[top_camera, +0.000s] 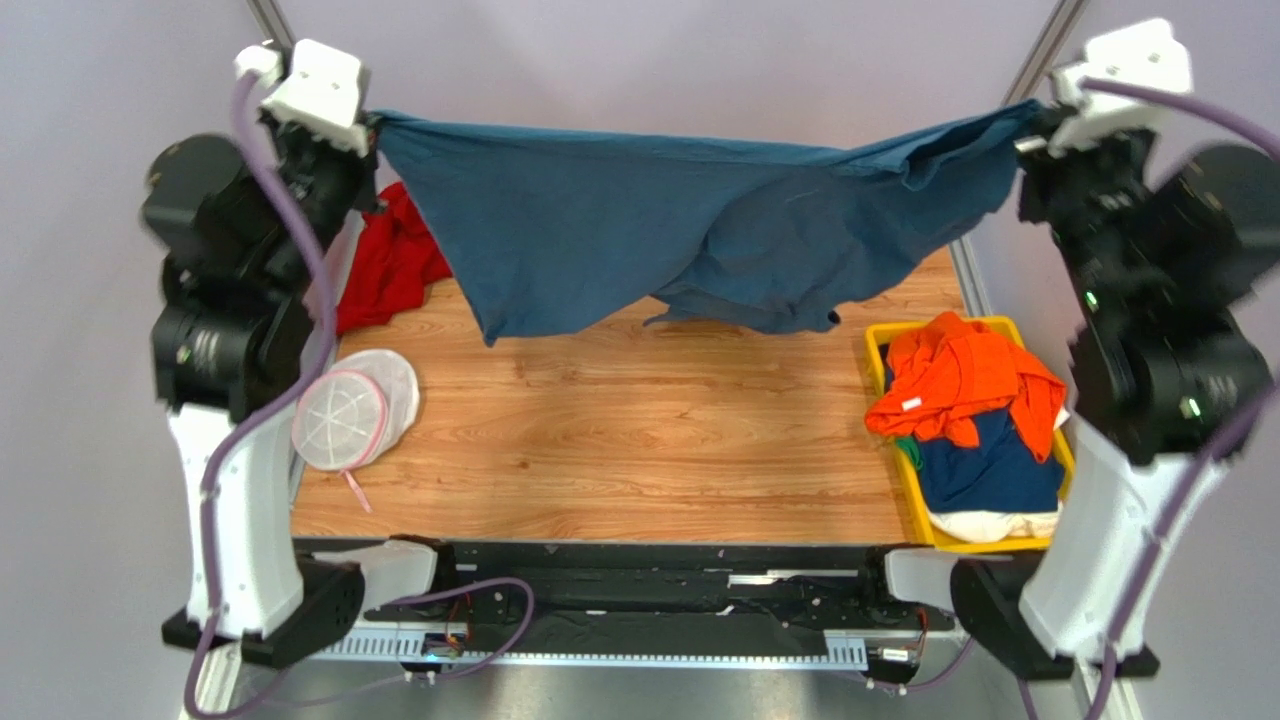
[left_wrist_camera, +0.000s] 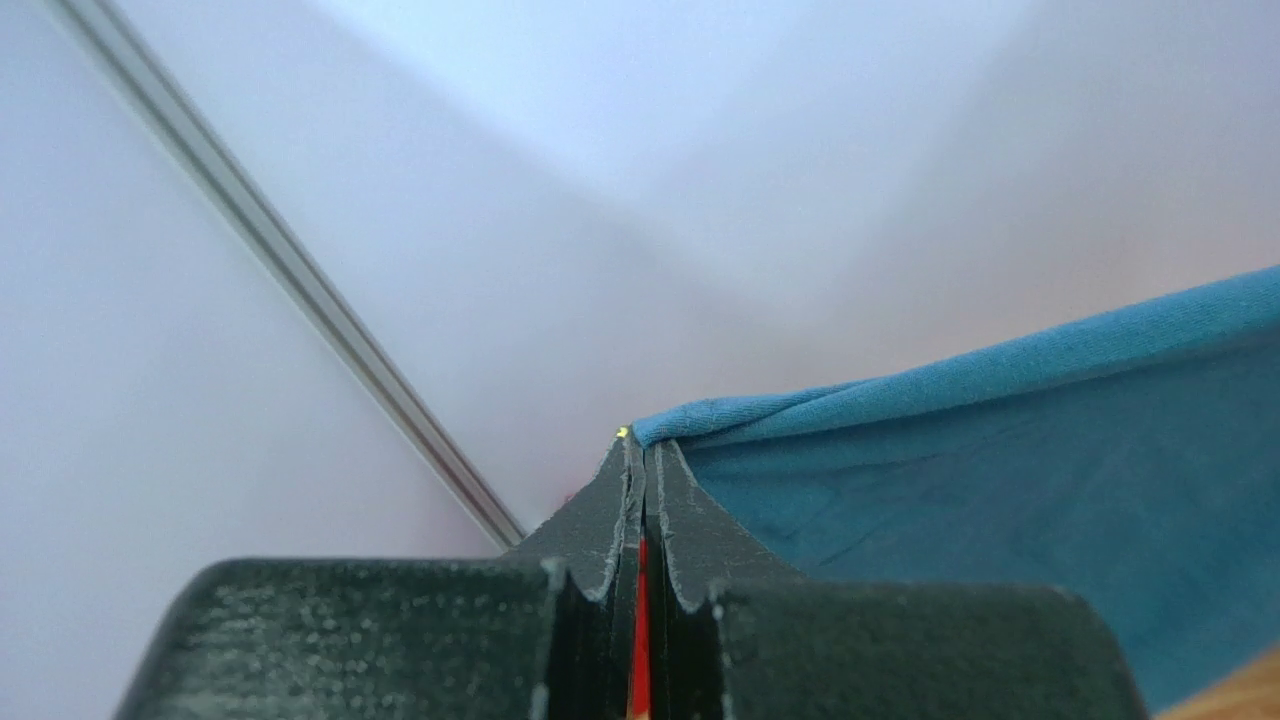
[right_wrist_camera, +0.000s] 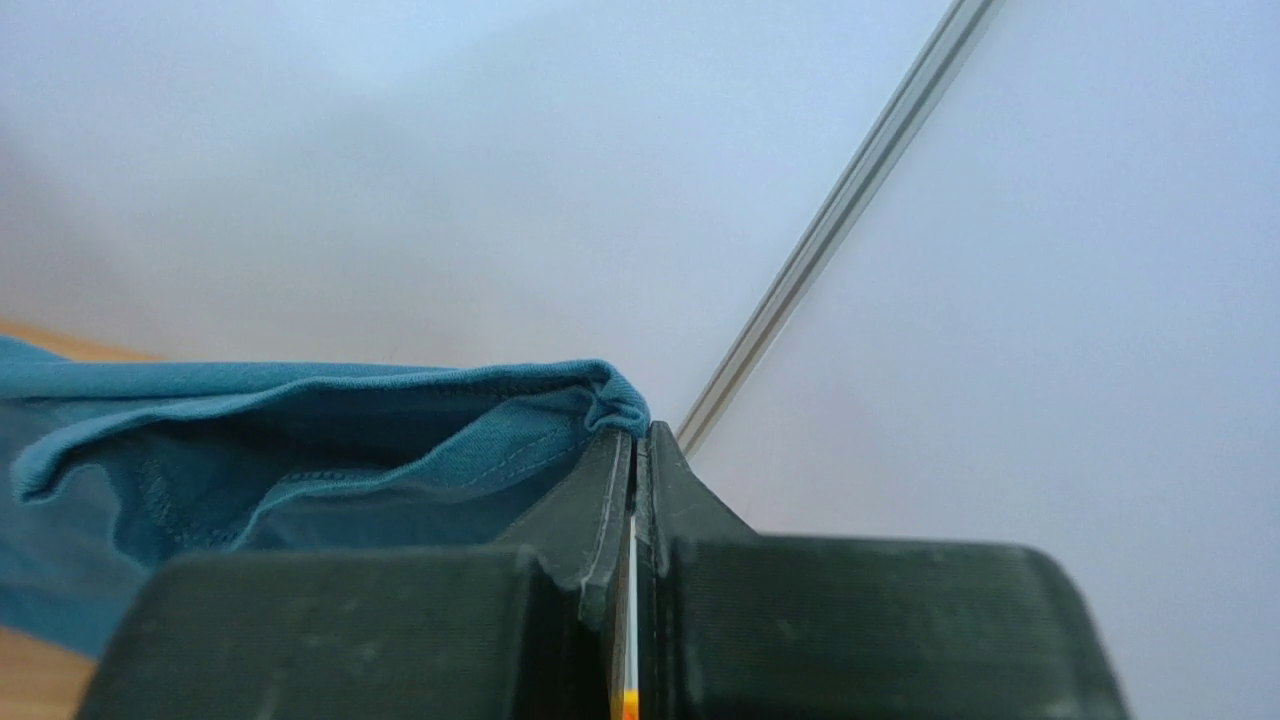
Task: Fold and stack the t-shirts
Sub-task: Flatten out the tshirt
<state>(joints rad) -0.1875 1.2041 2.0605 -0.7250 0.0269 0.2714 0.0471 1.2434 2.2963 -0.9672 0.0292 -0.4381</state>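
From above, the blue t-shirt [top_camera: 661,225] hangs stretched in the air over the far side of the worktop [top_camera: 631,435]. One top corner is pinched in the left end effector [top_camera: 370,126], the other in the right end effector [top_camera: 1037,123]. An orange t-shirt [top_camera: 969,375] lies on a navy t-shirt [top_camera: 984,465] in the yellow bin [top_camera: 876,348] at the right.

The left wrist view shows the jaws pressed together on a folded blue edge.

The right wrist view shows the jaws clamped on a bunched blue hem.
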